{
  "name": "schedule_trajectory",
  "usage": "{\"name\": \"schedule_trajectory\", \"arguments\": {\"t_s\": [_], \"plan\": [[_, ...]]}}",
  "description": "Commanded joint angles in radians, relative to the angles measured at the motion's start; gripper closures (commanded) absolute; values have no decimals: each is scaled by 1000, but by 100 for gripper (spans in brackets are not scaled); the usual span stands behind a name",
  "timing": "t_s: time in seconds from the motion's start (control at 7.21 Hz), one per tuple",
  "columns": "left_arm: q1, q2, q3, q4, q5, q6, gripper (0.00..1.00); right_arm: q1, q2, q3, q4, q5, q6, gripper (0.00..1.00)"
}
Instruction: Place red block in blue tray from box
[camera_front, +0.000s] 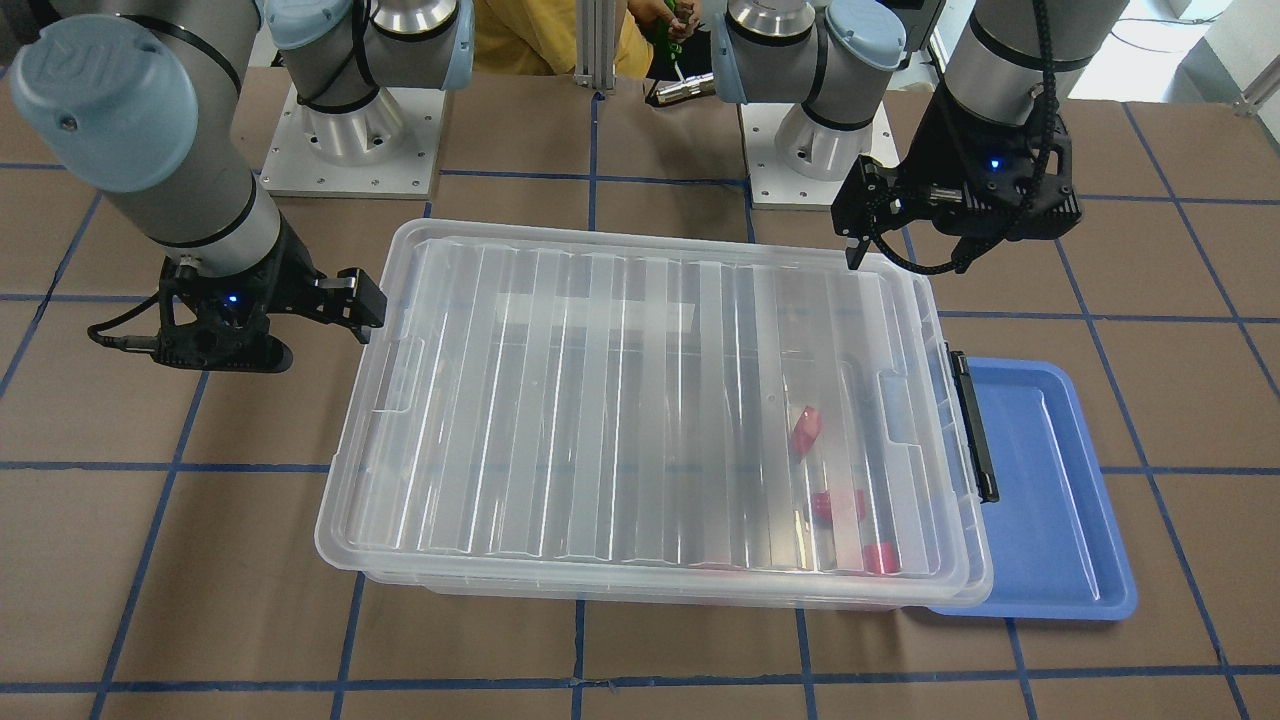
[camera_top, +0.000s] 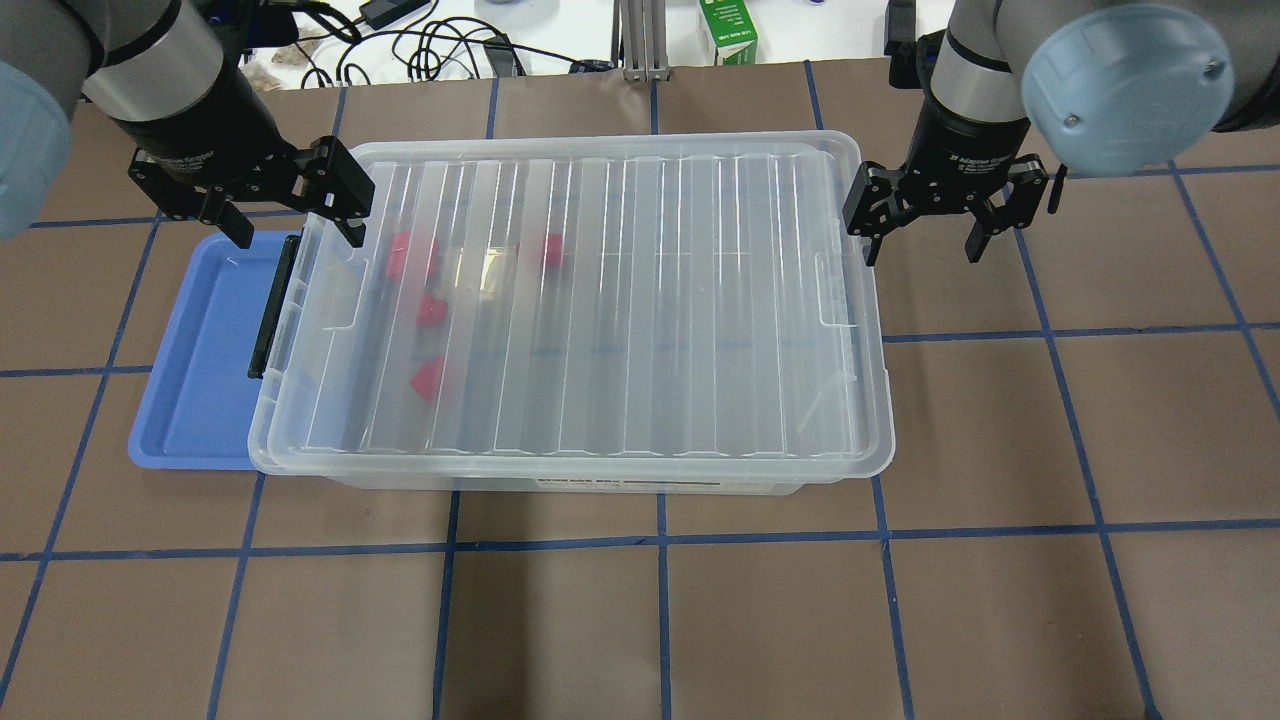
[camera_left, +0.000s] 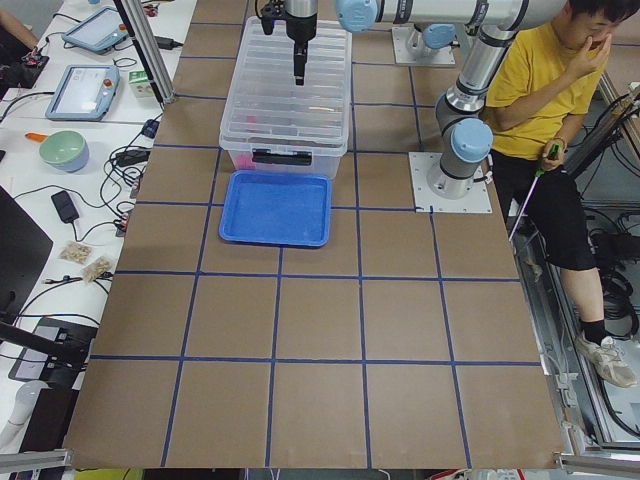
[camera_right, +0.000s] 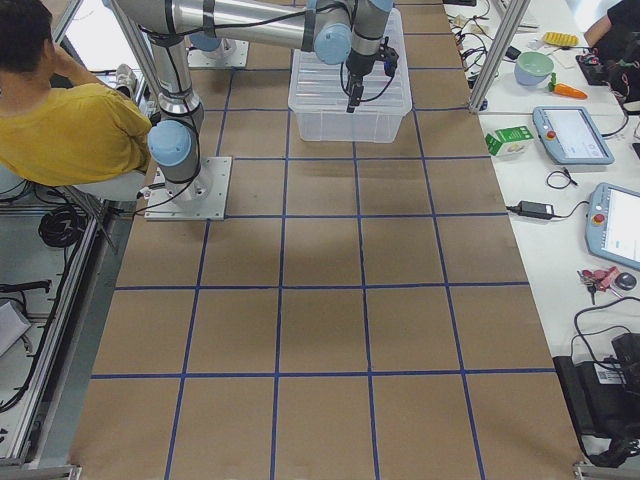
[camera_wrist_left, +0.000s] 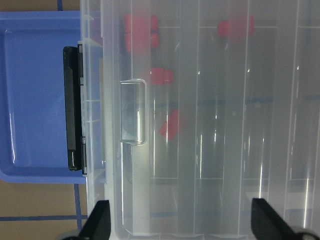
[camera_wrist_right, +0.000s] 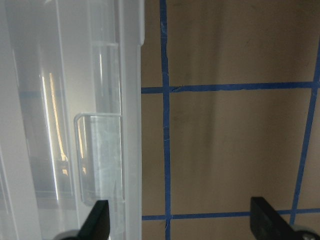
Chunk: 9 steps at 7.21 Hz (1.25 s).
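The box (camera_top: 650, 300) is a clear bin with its ribbed lid closed and its black latch (camera_top: 270, 305) on the short end by the blue tray (camera_top: 200, 350). Red blocks (camera_top: 432, 308) lie inside near the latch end, blurred through the lid, and also show in the left wrist view (camera_wrist_left: 161, 76). The tray is empty, and its edge is tucked under the box rim. My left gripper (camera_top: 290, 215) is open above the box's far corner at the latch end. My right gripper (camera_top: 920, 235) is open and empty above the table, just past the box's other end.
The arm base plates (camera_front: 350, 150) stand behind the box. A person in a yellow shirt (camera_left: 545, 80) sits by the robot. Side tables hold tablets (camera_right: 570, 135), a bowl (camera_left: 62, 150) and a green carton (camera_right: 510, 140). Brown table with blue tape lines surrounds the box.
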<state>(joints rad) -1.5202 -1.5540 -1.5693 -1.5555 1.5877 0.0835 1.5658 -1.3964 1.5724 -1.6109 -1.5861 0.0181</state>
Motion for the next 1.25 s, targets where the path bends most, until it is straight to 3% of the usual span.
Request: {"name": "schedule_trajectory", "arguments": {"t_s": [0.0, 1.11], "plan": [[0, 0, 0, 0, 0, -1, 0, 0, 37, 0, -37, 0, 3, 0], [0, 3, -2, 0, 2, -1, 0, -13, 99, 0, -41, -11, -15, 0]]}}
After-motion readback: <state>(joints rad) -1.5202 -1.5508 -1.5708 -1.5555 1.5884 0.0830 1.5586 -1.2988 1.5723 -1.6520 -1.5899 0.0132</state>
